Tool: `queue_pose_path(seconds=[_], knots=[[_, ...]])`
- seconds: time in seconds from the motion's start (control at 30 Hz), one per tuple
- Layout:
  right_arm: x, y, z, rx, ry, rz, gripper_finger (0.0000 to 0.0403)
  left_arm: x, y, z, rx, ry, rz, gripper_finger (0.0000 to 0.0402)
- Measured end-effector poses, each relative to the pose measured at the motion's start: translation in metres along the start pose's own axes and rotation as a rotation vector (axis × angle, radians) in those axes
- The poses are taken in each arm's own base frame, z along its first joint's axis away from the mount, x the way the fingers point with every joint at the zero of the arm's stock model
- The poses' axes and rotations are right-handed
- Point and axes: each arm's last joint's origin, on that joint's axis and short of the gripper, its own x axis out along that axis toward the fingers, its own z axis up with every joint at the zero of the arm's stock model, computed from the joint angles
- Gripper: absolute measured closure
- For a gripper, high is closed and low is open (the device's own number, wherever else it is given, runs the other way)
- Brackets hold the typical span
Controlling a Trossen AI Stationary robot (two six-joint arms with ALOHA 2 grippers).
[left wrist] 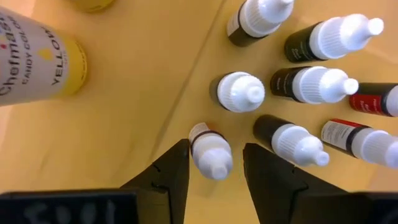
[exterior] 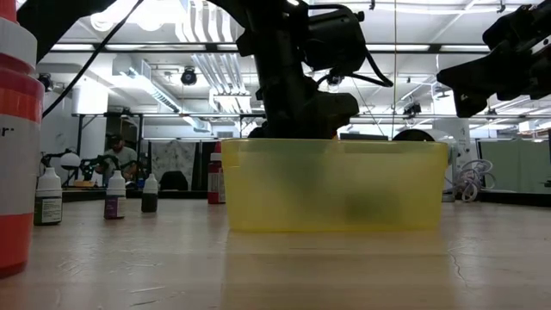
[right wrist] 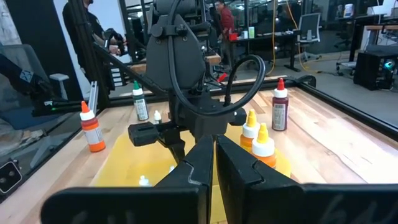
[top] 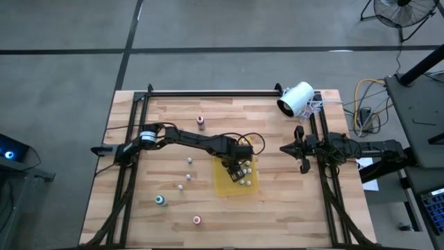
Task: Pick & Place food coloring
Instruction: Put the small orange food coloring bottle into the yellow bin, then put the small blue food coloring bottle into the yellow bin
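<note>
- Several small white-capped food coloring bottles [left wrist: 301,84] are already sitting inside the yellow tray [top: 225,186], most of them upright and clustered together; a larger yellow-labelled bottle [left wrist: 37,56] is standing apart from them on the same yellow floor.
- One small bottle [left wrist: 210,152] is standing between the fingers of the left gripper [left wrist: 214,168]; the fingers are parted on either side of it with a sliver of gap showing, so this reads as a release in progress, not a firm hold.
- Six bottles are waiting on the bare table [top: 139,215] in the high view: a maroon-topped one [top: 200,122] toward the far rail, three tiny whitish ones [top: 189,161] left of the tray, a teal-topped one [top: 160,201] and a pink-topped one [top: 197,221] toward the near edge.
- Right gripper [top: 301,147] is idling at the right of the table, fingers pressed together on nothing.
- Judgement: collection is running past the halfway mark, with the six outliers remaining.
</note>
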Motion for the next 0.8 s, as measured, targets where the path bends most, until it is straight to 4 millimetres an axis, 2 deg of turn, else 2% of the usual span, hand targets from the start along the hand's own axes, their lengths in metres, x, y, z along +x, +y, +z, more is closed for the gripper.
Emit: queue_pose_path(seconds=[0.43, 0.8], knots=[[0.0, 0.0, 0.0, -0.002, 0.0, 0.0, 0.039, -0.014, 0.0, 0.003, 0.033, 0.022, 0.012, 0.0278], [0.0, 0.0, 0.0, -0.002, -0.001, 0.0, 0.039, -0.046, -0.004, 0.009, 0.053, 0.01, -0.007, 0.0278]])
